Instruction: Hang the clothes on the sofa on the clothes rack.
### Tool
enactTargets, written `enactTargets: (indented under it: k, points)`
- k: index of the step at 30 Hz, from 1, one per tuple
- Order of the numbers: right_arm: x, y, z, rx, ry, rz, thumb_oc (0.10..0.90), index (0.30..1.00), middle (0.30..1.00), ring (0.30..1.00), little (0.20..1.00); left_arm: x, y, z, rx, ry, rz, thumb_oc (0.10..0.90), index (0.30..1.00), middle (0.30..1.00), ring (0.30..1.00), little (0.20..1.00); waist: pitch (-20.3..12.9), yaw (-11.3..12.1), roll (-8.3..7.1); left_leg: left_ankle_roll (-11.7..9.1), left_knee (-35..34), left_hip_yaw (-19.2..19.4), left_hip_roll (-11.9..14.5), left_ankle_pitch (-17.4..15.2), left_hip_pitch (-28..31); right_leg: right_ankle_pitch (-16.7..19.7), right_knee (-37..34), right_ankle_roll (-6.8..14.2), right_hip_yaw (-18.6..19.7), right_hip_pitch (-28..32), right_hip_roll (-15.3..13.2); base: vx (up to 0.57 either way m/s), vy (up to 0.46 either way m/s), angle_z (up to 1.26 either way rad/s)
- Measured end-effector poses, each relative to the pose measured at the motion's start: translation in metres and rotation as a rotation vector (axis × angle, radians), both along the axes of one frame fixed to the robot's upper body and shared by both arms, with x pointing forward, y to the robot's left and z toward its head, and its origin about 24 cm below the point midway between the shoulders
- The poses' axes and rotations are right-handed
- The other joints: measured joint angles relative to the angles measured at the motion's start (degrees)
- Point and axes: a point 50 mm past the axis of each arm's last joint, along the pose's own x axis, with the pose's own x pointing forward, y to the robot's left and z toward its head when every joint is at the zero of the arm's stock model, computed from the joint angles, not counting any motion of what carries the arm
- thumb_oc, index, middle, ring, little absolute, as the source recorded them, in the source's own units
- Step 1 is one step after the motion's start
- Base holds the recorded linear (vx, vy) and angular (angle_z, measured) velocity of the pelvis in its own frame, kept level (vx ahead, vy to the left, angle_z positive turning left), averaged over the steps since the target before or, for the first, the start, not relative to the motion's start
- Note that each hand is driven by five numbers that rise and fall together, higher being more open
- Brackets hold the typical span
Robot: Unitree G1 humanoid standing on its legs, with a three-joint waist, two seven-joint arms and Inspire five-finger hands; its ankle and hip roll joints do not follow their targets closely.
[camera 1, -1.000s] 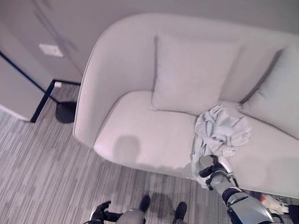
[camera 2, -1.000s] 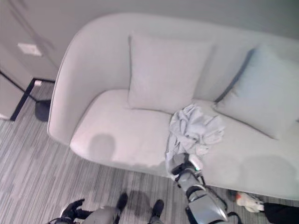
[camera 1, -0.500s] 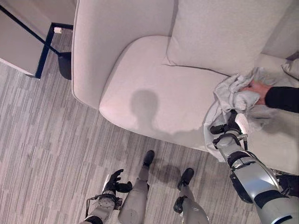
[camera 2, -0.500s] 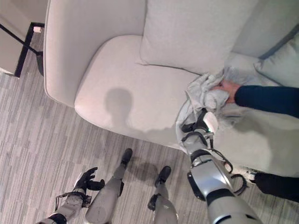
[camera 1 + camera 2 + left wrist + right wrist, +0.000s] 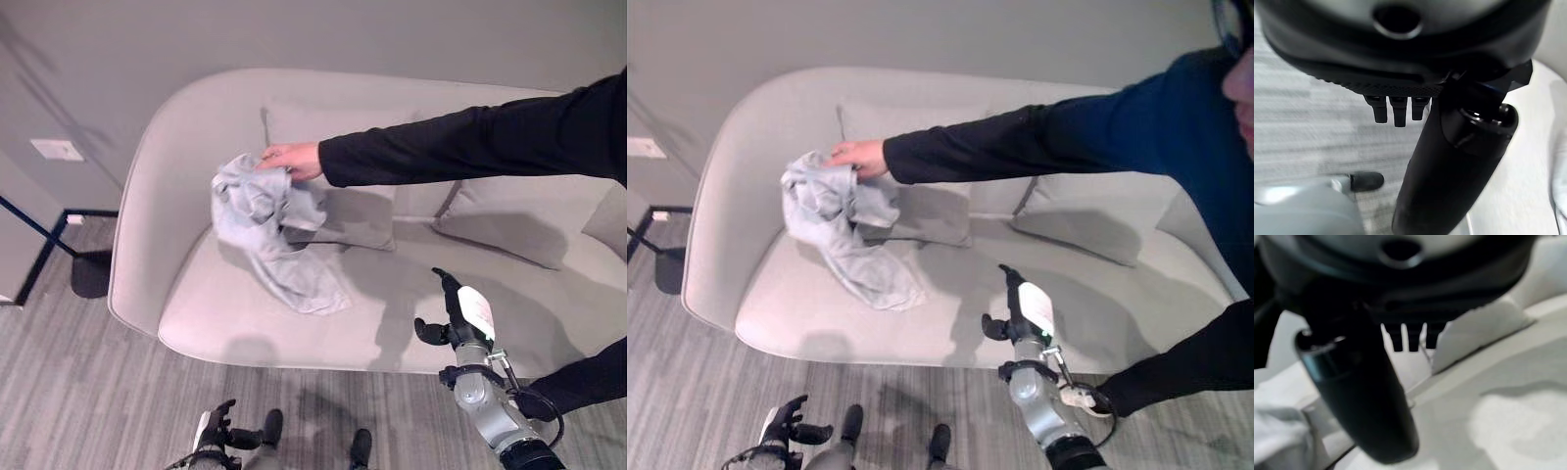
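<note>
1. Clothes, a crumpled pale grey cloth bundle (image 5: 269,230), hang from a person's hand (image 5: 291,158) over the big light grey sofa (image 5: 147,245), the low end touching the seat.
2. The right hand (image 5: 453,315) is raised near the sofa's front edge, fingers straight, holding nothing.
3. The left hand (image 5: 217,425) is low by the striped grey floor (image 5: 69,392), fingers spread and loose.
4. Two grey cushions (image 5: 495,211) lean on the sofa back.

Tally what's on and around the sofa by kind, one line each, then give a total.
Sofa: 1
Cushions: 2, one behind the garment, one further toward the robot's right
Grey garment: 1, held up over the seat by a person's hand
Robot hands: 2, right hand open above the seat edge, left hand low by the floor
Total: 6
</note>
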Motion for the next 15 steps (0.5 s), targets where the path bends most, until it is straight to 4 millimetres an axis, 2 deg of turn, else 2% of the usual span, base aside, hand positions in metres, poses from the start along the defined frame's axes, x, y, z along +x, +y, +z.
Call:
enactTargets:
  k: [2,4,5,9,12,15]
  points:
    - [0.0,0.01,-0.005,-0.003,0.03,0.052,0.8,0.9,0.9,0.9,0.9,-0.021,-0.003,-0.005,-0.015,0.062,-0.003,0.8,0.9,0.9,0.9,0.9,-1.05,0.06,0.63,-0.62,-0.04,0.41,0.81,-0.49,2.13,-0.68,-0.01,-0.44,0.38,1.67,0.77,0.02,-0.041,-0.1]
    - [0.003,0.013,-0.003,-0.001,0.019,0.065,0.8,0.9,0.9,0.9,0.9,-0.025,-0.009,-0.007,-0.029,0.07,-0.021,0.8,0.9,0.9,0.9,0.9,-2.1,1.1,2.0,-1.22,-0.02,-0.41,1.82,-0.27,1.37,-0.97,0.0,-0.81,-0.12,1.53,1.88,0.03,-0.058,0.11]
    - [0.005,0.013,-0.002,-0.002,0.022,0.071,0.8,0.9,0.9,0.9,0.9,-0.024,-0.01,-0.007,-0.031,0.065,-0.023,0.8,0.9,0.9,0.9,0.9,-2.09,1.71,2.15,-1.61,-0.01,-0.53,2.32,-0.04,1.19,-0.99,0.0,-0.85,-0.45,1.45,2.35,0.01,-0.031,0.14]
    - [0.009,0.02,-0.001,0.006,0.024,0.112,0.8,0.9,0.9,0.9,0.9,-0.026,-0.008,-0.007,-0.027,0.073,-0.019,0.8,0.9,0.9,0.9,0.9,-1.6,2.85,1.68,-2.64,-0.01,-2.12,3.42,0.5,0.43,-1.16,0.0,-1.66,-1.66,1.55,3.82,0.0,-0.044,0.14]
    - [0.008,0.018,-0.006,0.027,0.06,0.116,0.8,0.9,0.9,0.9,0.9,-0.022,-0.003,-0.005,-0.013,0.062,-0.022,0.8,0.9,0.9,0.9,0.9,-0.19,3.43,0.68,-3.28,-0.02,-4.16,3.81,0.88,-0.05,-1.5,0.0,-2.17,-3.85,2.26,4.4,0.01,-0.046,0.34]
    - [0.006,0.013,-0.009,0.023,0.097,0.139,0.8,0.9,0.9,0.9,0.9,-0.017,-0.002,-0.004,-0.011,0.048,-0.028,0.8,0.9,0.9,0.9,0.9,0.74,4.6,0.48,-3.59,-0.23,-5.54,3.88,0.43,-1.61,-1.79,0.02,-2.61,-5.82,2.49,4.86,0.0,-0.007,0.44]
